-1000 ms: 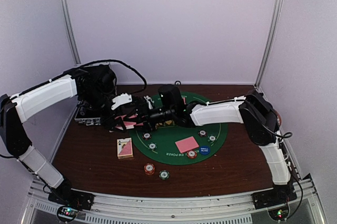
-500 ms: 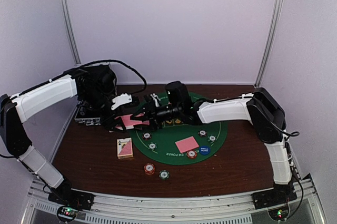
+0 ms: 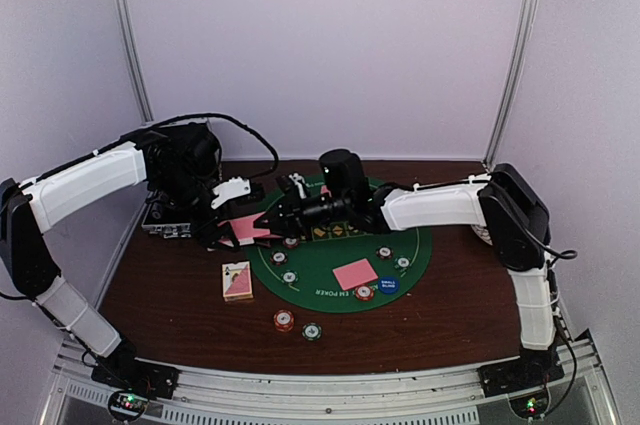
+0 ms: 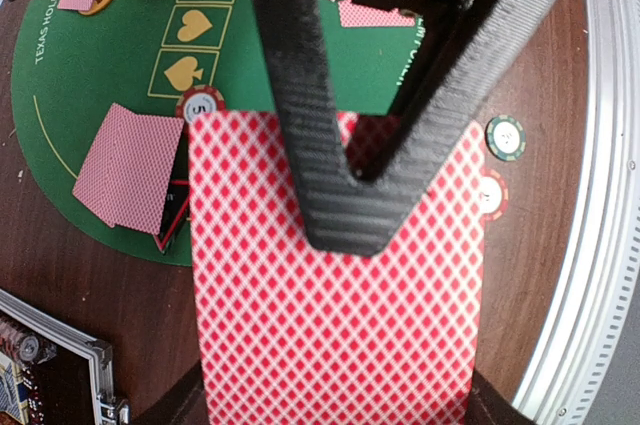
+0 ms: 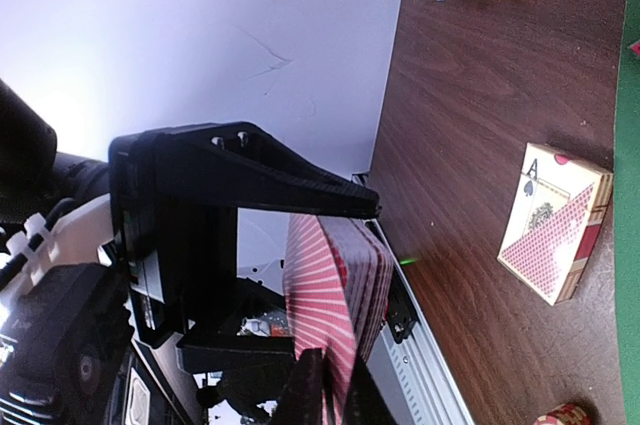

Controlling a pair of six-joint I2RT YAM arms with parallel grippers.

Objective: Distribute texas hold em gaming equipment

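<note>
Up top, the fixed camera looks down from high behind the near edge, far enough back for the whole dark brown wooden table [image 3: 180,320] and round green felt poker mat [image 3: 320,257]. The left wrist camera stares steeply down, very close, past the black left pincer [image 4: 350,237] and its pink-backed playing cards [image 4: 330,345] onto the same mat. The right wrist camera, rolled sideways, skims low over the table, sharing the pink-and-white boxed card deck [image 5: 555,235] with the top view.

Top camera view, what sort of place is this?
Likely a robot test cell staged as a poker table: plain white walls with metal posts, two arms bolted to the near rail, and a green Hold'em mat with chips and pink-backed cards.
</note>
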